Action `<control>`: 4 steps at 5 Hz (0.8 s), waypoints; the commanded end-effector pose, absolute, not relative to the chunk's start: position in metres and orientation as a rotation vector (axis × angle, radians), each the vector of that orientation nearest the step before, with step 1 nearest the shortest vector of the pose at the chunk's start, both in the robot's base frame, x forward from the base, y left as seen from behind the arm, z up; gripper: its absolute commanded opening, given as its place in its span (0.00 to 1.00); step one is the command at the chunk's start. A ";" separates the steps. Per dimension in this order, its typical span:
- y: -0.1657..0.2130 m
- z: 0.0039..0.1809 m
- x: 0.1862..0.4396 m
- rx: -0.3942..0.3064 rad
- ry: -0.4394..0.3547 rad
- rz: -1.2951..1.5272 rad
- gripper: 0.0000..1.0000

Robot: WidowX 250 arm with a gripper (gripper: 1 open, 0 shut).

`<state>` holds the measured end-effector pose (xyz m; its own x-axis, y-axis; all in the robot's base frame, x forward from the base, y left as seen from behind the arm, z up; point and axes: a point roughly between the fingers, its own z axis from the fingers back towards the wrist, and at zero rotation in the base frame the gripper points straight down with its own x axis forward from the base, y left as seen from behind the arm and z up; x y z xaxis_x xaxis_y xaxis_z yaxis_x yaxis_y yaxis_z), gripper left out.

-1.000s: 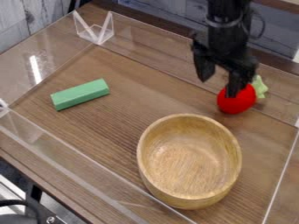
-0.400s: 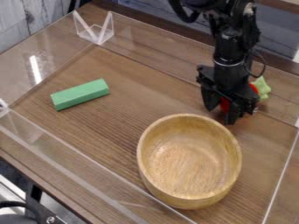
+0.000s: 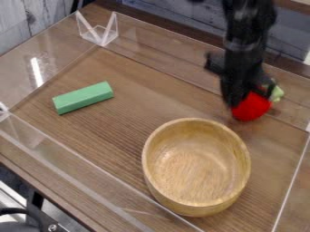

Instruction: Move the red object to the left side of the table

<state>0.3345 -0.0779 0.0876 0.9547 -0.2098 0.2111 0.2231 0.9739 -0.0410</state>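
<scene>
I had one gripper (image 3: 238,93), pointing steeply down over the right rear part of the table (image 3: 140,77). Motion blur smeared my fingers, but they were drawn together. I could not tell whether they pinched anything. The single red strawberry toy (image 3: 252,108), with its pale green leafy top turned to the right, sat at my fingertips on their lower right, near the table's right edge. One green rectangular block (image 3: 82,98) lay flat on the left side, well apart from the toy. One round wooden bowl (image 3: 148,159) stood upright in front, near the strawberry. One clear V-shaped acrylic piece (image 3: 97,30) stood at the far left corner.
</scene>
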 end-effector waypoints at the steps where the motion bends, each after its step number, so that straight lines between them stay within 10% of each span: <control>1: -0.061 0.157 0.338 -0.062 -0.321 -0.180 0.00; 2: -0.029 0.186 0.335 -0.021 -0.371 -0.061 0.00; 3: -0.035 0.179 0.331 -0.015 -0.361 -0.021 0.00; 4: -0.034 0.176 0.328 -0.035 -0.334 -0.124 1.00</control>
<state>0.3269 -0.0361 0.1597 0.9525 -0.1147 0.2820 0.1246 0.9920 -0.0175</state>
